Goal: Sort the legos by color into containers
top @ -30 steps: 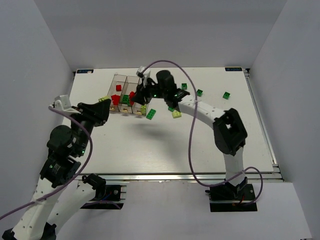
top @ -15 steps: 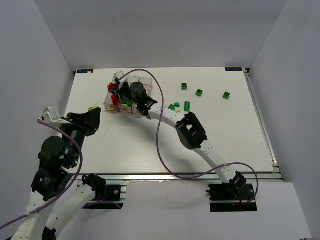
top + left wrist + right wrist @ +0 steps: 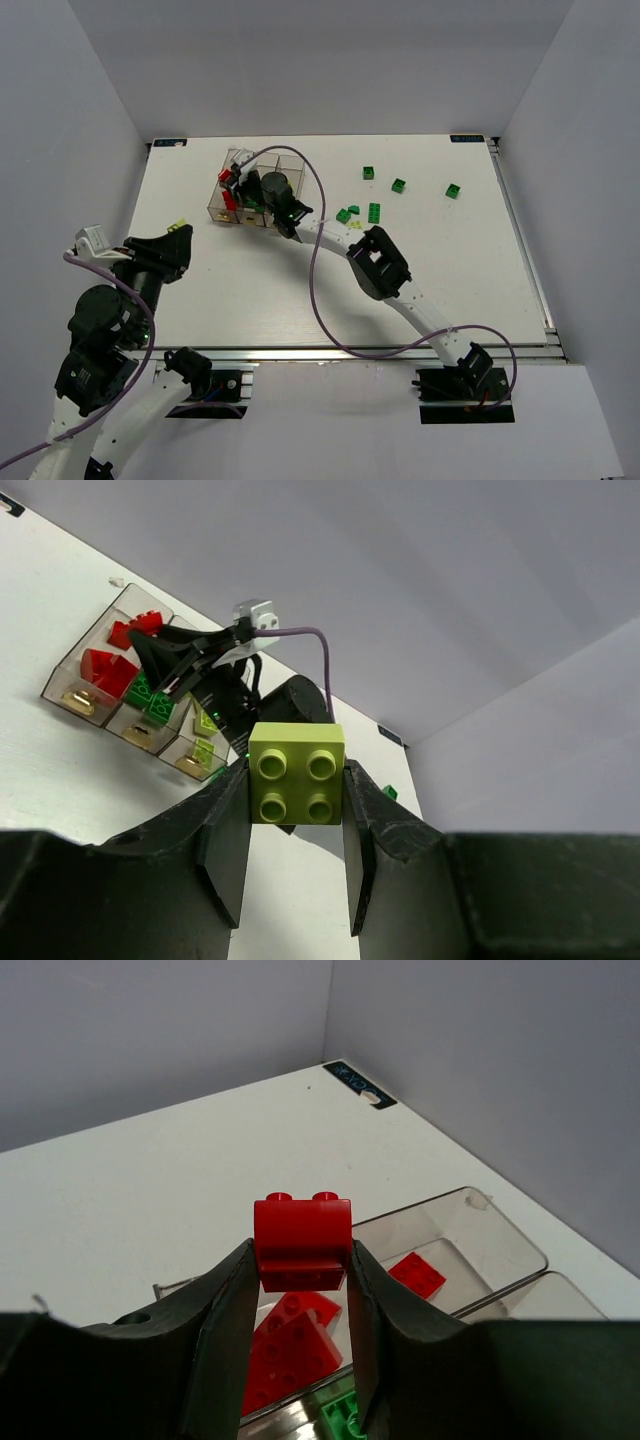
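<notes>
Right wrist view shows the right end effector (image 3: 300, 1260) pinching a red brick (image 3: 302, 1232) above the red-filled bin (image 3: 482, 1222) at far left of the desk (image 3: 120, 1190), likely needing only release; the left end effector (image 3: 296, 815) pinches a yellow-green brick (image 3: 296, 773).

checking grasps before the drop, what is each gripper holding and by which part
Left gripper pinches a yellow-green brick by two opposite side walls; right gripper pinches a red brick by its side walls.
</notes>
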